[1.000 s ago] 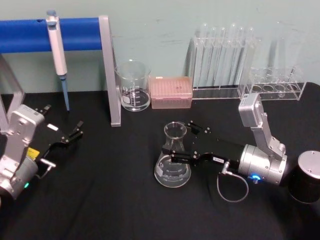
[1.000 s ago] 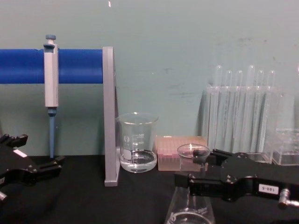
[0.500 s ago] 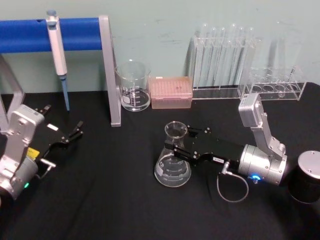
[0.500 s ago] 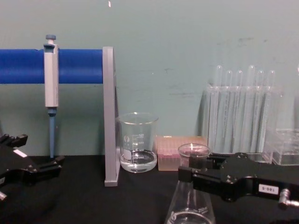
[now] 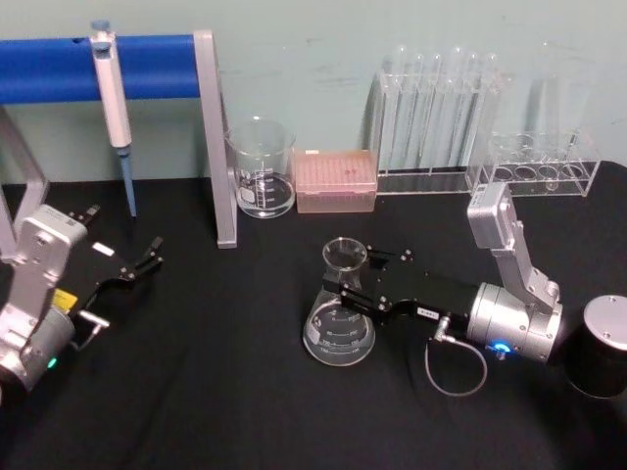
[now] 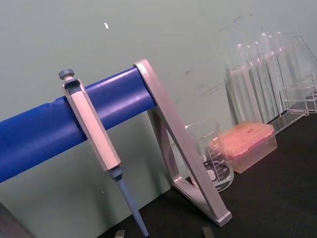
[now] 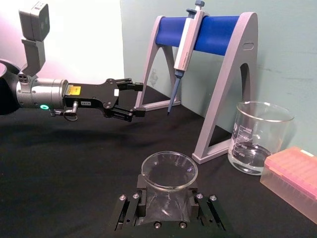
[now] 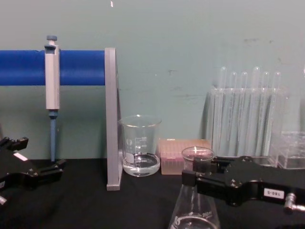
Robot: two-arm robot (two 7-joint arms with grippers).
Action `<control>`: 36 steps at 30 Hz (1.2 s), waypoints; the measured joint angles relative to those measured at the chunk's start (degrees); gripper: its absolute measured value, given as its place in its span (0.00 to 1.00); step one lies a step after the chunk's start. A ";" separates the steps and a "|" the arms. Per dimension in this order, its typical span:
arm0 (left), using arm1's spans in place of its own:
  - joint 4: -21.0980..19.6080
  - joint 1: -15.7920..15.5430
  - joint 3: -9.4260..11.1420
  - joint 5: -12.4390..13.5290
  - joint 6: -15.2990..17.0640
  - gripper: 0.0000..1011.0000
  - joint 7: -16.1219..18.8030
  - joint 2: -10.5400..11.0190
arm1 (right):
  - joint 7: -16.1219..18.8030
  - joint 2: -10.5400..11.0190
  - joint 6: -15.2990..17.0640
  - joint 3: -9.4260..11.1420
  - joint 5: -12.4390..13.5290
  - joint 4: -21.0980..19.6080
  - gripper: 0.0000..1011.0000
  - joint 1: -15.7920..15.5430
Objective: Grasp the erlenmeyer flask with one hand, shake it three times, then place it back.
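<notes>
Tabletop (image 5: 216, 392), right tool (image 5: 344, 285) level around flask (image 5: 338, 338)

head view looks down on the counter (image 5: 196, 392); chest view looks level across it, close to the right tool (image 8: 193, 172). right wrist view faces nine o'clock over the erlenmeyer flask (image 7: 168, 171), left wrist view one o'clock; all share the beaker (image 5: 261, 171).

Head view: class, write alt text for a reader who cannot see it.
The right gripper clasps the neck of the erlenmeyer flask, which stands on the black table. The left gripper rests open at the left; a beaker, pink box and test tubes line the back.
</notes>
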 joint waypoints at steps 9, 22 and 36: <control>0.00 0.00 0.00 0.00 0.00 0.99 0.00 0.00 | -0.05 0.08 0.19 0.19 0.32 -0.05 0.45 -0.08; 0.00 0.00 0.00 0.00 0.00 0.99 0.00 0.00 | -5.43 1.22 1.28 3.85 2.63 -7.78 0.45 -3.08; 0.00 0.00 0.00 0.00 0.00 0.99 0.00 0.00 | -16.53 1.33 4.05 9.26 2.08 -18.87 0.45 -7.87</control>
